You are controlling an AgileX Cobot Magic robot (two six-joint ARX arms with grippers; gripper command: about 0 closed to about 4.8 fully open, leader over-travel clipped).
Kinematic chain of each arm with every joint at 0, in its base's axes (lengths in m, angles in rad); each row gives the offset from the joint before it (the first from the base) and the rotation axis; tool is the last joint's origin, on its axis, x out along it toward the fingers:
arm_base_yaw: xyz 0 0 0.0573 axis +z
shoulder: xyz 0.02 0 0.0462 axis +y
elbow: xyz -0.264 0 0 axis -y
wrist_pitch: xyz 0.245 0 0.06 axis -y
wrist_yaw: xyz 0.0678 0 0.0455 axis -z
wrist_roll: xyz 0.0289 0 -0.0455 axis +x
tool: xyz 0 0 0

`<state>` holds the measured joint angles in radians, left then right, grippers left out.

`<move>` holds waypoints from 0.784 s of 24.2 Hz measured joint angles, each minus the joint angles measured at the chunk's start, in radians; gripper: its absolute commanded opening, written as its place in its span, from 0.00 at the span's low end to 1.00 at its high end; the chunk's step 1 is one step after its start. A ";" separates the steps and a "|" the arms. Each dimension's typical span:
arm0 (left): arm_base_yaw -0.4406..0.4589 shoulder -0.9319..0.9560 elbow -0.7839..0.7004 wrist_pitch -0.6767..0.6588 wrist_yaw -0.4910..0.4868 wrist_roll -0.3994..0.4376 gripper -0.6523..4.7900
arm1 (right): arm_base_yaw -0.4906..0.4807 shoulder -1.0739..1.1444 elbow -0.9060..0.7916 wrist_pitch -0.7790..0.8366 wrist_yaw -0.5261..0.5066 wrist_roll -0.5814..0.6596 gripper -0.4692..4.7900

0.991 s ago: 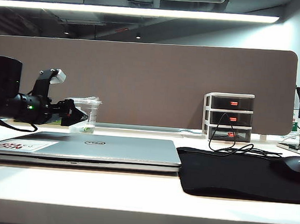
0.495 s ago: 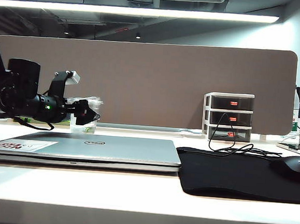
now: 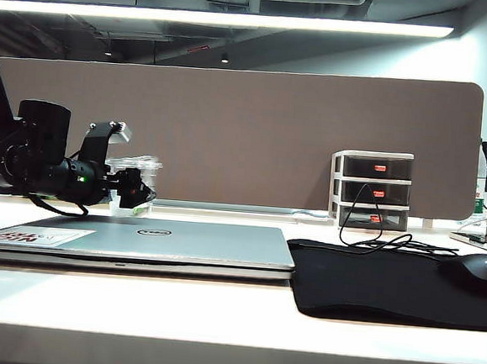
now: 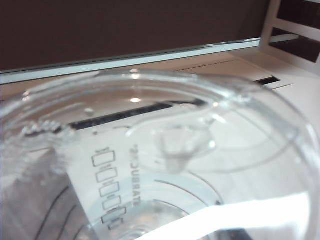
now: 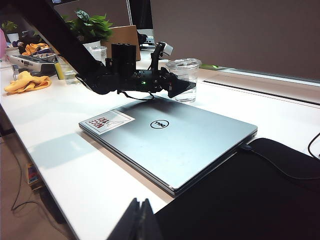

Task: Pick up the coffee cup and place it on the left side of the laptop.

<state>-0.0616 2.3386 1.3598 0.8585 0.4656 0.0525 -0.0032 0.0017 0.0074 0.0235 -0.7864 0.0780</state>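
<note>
Grasp step: left gripper [image 3: 138,192] jaws around coffee cup [image 3: 134,173], grip unclear; right gripper [image 5: 140,220] clenched, parked; next lift left of laptop [image 3: 138,239].

The coffee cup [image 5: 184,80] is clear, glossy plastic (its lid catches bright glints). The laptop [image 5: 172,142] has a smooth, brushed silver metal lid with a paper sticker [image 5: 110,121]. The mouse mat [image 5: 255,200] looks matt black cloth; the bench [image 5: 60,145] is smooth white.
</note>
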 measured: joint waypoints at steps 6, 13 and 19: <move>0.003 0.000 0.000 0.001 0.001 0.000 0.74 | 0.000 0.000 0.000 0.000 0.000 0.000 0.09; 0.052 0.000 0.000 0.060 0.031 -0.052 0.74 | 0.000 0.000 0.000 -0.011 0.000 0.000 0.09; 0.117 -0.021 -0.020 0.073 0.119 -0.113 0.67 | 0.000 0.000 0.000 -0.014 0.000 0.000 0.09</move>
<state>0.0555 2.3173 1.3396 0.9314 0.5842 -0.0601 -0.0032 0.0017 0.0074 0.0093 -0.7864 0.0780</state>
